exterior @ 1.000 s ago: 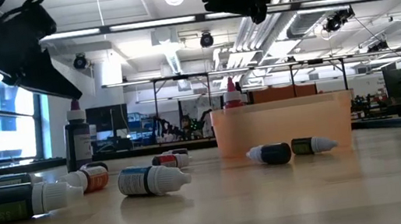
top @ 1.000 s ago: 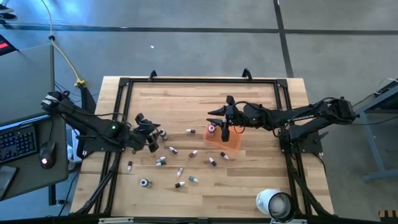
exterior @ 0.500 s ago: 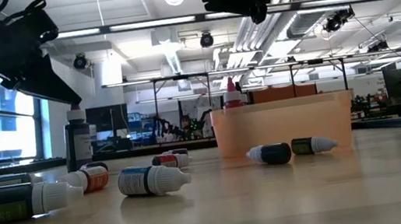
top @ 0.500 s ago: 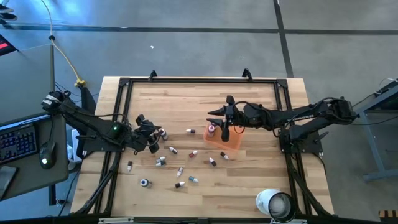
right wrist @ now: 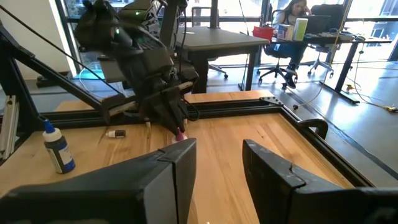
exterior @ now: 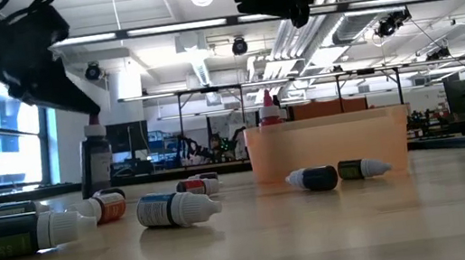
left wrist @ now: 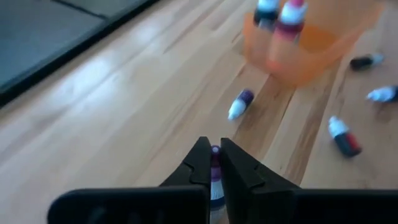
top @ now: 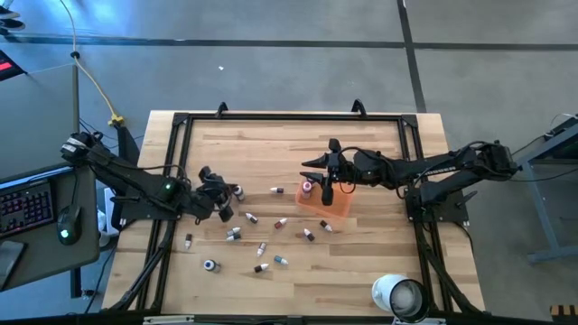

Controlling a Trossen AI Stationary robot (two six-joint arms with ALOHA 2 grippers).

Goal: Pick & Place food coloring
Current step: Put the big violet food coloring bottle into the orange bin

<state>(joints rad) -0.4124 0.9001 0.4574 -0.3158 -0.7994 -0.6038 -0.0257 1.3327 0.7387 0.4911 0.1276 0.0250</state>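
Note:
Several tiny food coloring bottles [top: 257, 244] lie scattered on the wooden table, left of and in front of the orange tray [top: 338, 209]. An upright bottle [top: 307, 187] stands in the tray. My left gripper [left wrist: 213, 150] is at the table's left middle, shut on one small bottle [exterior: 97, 163] with a purple cap. My right gripper [top: 322, 179] hovers over the tray's left end, open, with nothing between its fingers [right wrist: 180, 168]. My left gripper pinches the bottle between its two fingers [left wrist: 200, 165]. The purple cap [left wrist: 215, 151] shows past the fingertips. The fingers slant down from the table's left. The bottle stands upright under the gripper; other bottles hide its base, so whether it rests on the table I cannot tell.
A large white open container stands at the table's near right corner. A black frame [top: 181, 122] runs round the tabletop. In the low view, lying bottles [exterior: 175, 208] spread in front of the tray [exterior: 330, 144]. Bare wood lies along the far side.
My left gripper has shut its fingers on the upright bottle at the table's left middle. The bottle has shifted a little sideways and stays upright.

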